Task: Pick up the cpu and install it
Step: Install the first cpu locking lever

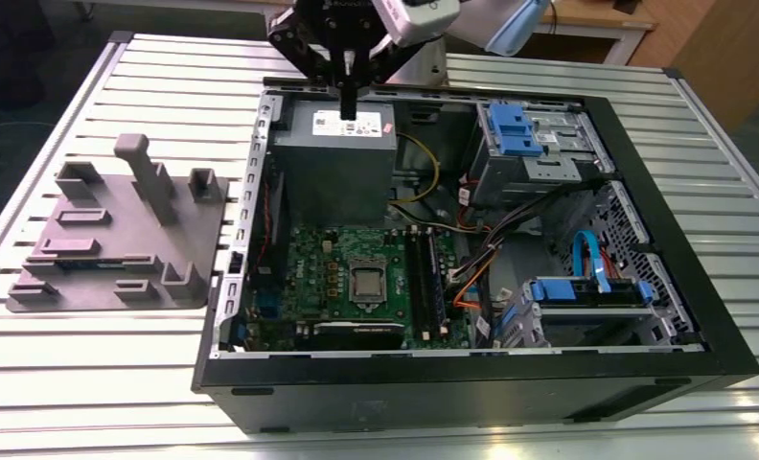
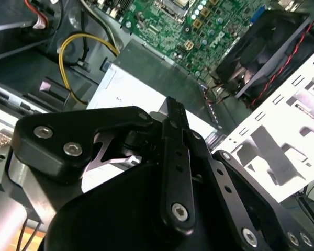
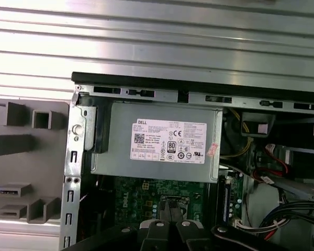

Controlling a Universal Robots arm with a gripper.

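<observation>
Black gripper (image 1: 349, 101); silvery square cpu (image 1: 367, 283)

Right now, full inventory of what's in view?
computer case: 1, black, open, lying on the slatted metal table
power supply: 1, grey, white label, far end of case
motherboard: 1, green, case floor
cpu: 1, silvery, in the motherboard socket
memory stick: 1, dark, slotted beside the socket
drive bays: 2, blue-tabbed, exterior view's right
parts fixture: 1, grey, on table, exterior view's left of case
gripper: 1, black, fingers shut, empty, above the power supply
</observation>
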